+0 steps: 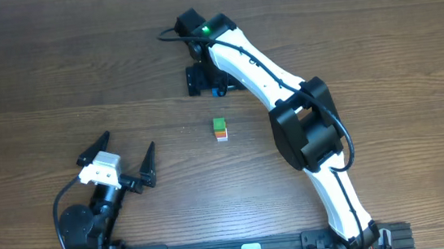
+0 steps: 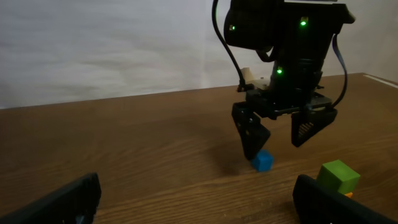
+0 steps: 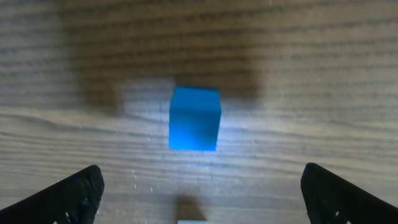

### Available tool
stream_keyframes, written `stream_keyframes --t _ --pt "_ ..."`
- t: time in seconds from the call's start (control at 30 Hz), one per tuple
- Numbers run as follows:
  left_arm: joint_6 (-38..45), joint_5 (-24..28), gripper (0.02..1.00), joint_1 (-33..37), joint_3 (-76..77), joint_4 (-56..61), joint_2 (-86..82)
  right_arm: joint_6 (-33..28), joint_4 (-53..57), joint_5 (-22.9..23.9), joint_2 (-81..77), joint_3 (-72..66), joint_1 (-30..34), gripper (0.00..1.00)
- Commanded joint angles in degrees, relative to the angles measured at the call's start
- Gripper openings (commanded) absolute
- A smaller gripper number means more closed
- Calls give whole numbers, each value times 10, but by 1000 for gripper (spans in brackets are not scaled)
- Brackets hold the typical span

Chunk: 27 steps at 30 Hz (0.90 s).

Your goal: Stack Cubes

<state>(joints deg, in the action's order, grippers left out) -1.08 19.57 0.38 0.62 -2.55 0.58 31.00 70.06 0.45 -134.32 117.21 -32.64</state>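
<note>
The right gripper (image 2: pixel 275 146) hangs spread wide over the small blue cube (image 3: pixel 194 118), which is half-hidden beneath it from above. The left gripper (image 1: pixel 128 142), also spread, cuts off the green-topped cube stack (image 1: pixel 220 129) in its wrist view.

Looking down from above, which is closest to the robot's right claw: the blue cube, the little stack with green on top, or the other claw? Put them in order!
1. blue cube: right under the right gripper, between its open fingers.
2. cube stack: mid-table, nearer the arms' bases.
3. left gripper: farthest, on the table's left side.
</note>
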Motion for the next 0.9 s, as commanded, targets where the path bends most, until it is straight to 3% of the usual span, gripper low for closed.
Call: stream_keyframes --t 0.03,0.47,0.9 --pt "2 5 1000 -2 -3 -1 -3 -5 -10 9 -24 14 9 965" --pt "3 5 998 -2 -3 -1 -3 -9 -33 9 -49 15 19 917" --pt "3 5 1000 -2 -3 -1 -3 -13 -41 9 -49 15 9 367"
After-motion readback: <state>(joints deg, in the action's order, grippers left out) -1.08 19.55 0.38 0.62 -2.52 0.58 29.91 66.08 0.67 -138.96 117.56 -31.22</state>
